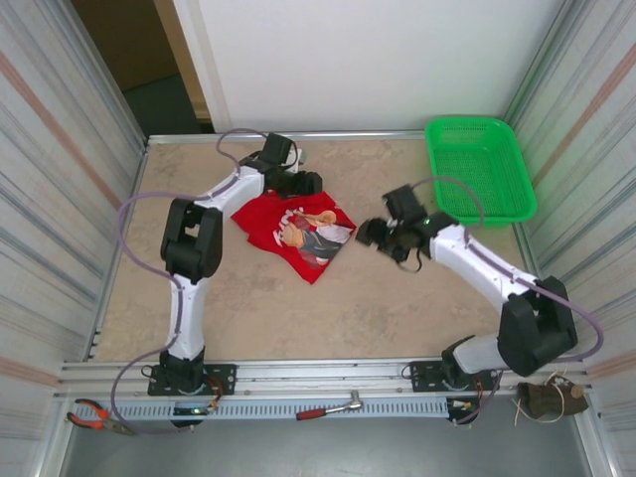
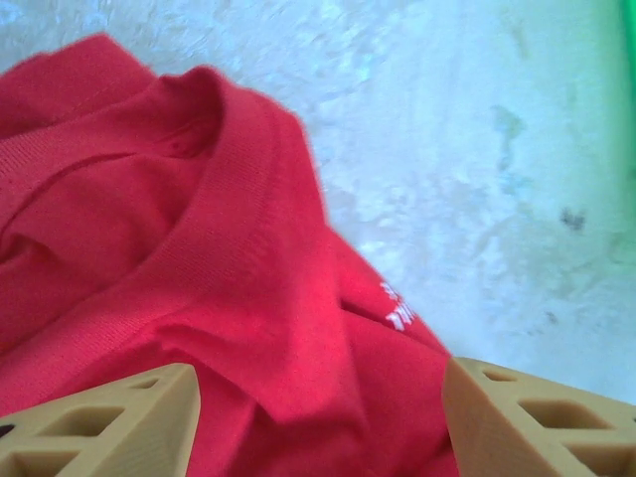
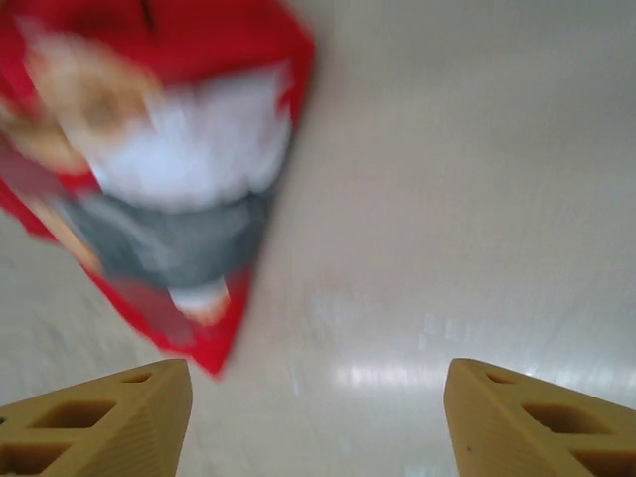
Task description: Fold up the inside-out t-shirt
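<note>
Folding job: not started yet, I think. The shirt (image 1: 298, 234) is creased, but fairly flat.
Shirt place: on the table (image 1: 397, 308), in the middle and a bit toward the far edge and the left edge. It is well apart from the basket (image 1: 482, 164) in the far right corner.
Shirt long way: it seems to slant from far left to near right, with a pointy corner toward the near edge. The picture side faces up.
Left gripper (image 1: 303, 184): over the far edge of the shirt. In the left wrist view, the left gripper (image 2: 320, 376) has its fingers wide apart and holds nothing. The red cloth (image 2: 199, 248) and its collar (image 2: 238, 199) lie right under and ahead of them. Small white letters (image 2: 397, 308) show near the right finger.
Right gripper (image 1: 370, 234): just beside the right side of the shirt, not touching. In the right wrist view, the right gripper (image 3: 318, 376) has its fingers wide apart over bare table. The shirt (image 3: 169, 149) lies ahead and to the left, and it looks blurry.
Nearer arm: the left one, as it is already on top of the cloth.
Next move, my guess: the left fingers can go straight down to pinch the collar. The right one must slide left first.
</note>
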### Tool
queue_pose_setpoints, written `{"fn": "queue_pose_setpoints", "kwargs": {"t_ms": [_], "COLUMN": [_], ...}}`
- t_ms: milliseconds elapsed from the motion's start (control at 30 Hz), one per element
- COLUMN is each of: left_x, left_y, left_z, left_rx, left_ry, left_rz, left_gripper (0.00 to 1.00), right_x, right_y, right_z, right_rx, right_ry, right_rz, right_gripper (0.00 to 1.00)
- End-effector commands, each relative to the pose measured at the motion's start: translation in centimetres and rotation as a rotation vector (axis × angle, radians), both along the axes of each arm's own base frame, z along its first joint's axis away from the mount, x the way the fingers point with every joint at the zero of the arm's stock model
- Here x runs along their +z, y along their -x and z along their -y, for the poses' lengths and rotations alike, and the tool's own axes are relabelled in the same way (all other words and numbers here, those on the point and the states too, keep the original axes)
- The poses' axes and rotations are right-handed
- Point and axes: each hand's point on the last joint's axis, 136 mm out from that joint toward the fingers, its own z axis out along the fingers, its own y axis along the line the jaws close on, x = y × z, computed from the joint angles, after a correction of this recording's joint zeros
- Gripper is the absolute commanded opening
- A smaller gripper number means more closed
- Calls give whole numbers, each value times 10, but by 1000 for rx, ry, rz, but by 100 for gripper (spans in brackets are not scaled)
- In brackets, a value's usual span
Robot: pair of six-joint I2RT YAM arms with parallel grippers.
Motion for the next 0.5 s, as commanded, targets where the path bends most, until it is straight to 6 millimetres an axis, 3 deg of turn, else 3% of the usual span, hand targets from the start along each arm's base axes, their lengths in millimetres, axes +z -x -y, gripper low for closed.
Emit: {"fn": "queue_pose_setpoints", "kwargs": {"t_ms": [0,100,267,367,467], "left_x": [56,56,25,7,-12], "left_y": [33,81,163,197,215], "left_z": [-19,-31,-35,-21,-6], "left_rx": [40,78,103,85,72], "left_ry": [32,79,98,92,79], "left_rz": [39,-12,-85,-106,-131], "left_gripper": [67,67,68,69,70], "right_x": [12,1,-31,-42,-51], "right_y": [-39,-63,-85,-93,-97], "right_z": [-15,-35,-50,-52,-54], "right_rx": [230,352,397,395,397], "right_ry": [-16,-64,-61,-53,-48], "right_rz": [82,65,35,26,7], "right_gripper": [70,71,70,70,69]}}
